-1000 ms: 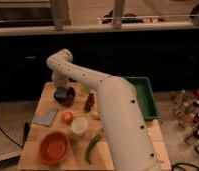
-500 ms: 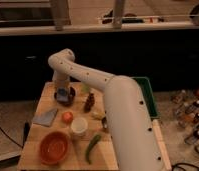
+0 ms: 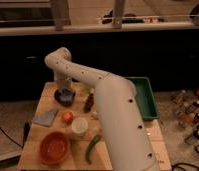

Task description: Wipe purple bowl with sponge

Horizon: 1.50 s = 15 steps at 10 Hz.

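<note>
Purple bowl [image 3: 64, 96] sits near table's [image 3: 35, 132] far-left edge under end effector [image 3: 63, 89], grip unreadable.

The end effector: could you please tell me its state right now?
End effector: at the purple bowl; whether it is open or closed, or holding anything, cannot be told.

The robot's arm [image 3: 113, 110] is white and smooth, like a big fat tube. It is very thick near the camera and gets thinner farther away. It has a round knob where it bends, like an elbow. A few small dark dots run along the thick part. The gripper [image 3: 65, 91] sits at the thin end, on the left, just over the purple bowl [image 3: 63, 100]. It looks dark grey, not white like the arm.
</note>
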### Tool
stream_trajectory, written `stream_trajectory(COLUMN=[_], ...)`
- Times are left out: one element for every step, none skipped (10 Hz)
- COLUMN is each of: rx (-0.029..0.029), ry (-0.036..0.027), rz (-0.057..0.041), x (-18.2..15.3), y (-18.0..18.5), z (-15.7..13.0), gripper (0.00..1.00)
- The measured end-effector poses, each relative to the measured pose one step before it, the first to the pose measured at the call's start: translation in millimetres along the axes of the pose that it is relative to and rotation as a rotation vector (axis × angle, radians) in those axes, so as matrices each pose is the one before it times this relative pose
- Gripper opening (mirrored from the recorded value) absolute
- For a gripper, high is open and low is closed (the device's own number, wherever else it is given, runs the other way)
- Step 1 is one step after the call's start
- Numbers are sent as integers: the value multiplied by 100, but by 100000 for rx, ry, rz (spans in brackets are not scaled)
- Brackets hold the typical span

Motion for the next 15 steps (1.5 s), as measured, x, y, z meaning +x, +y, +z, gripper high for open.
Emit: stream_trajectory(rx=[-2424, -2206, 347, 1077, 1800, 3461, 1953, 2317, 3093, 1954, 1852, 2057, 1335, 2285, 1817], ry=[1977, 3187, 2696, 4406, 2869, 3077, 1138, 786, 362, -194, -224, -896, -814, -1616, -1808], rz=[2534, 2780, 2111, 2602, 1604, 1835, 456, 89, -1188, -1029, -1268, -1917, -2016, -2747, -3416], x=[711, 770, 561, 880, 643, 721, 320, 268, 202, 114, 208, 81, -105, -325, -325], y=[436, 329, -83, 106, 126, 49, -174, -477, -773, -553, -554, -906, -717, -730, -302], z=[60, -26, -145, -73, -60, 8, 21, -23, 164, 145, 164, 217, 114, -52, -131], gripper=[0, 0, 0, 0, 0, 0, 0, 0, 0, 0, 0, 0, 0, 0, 0])
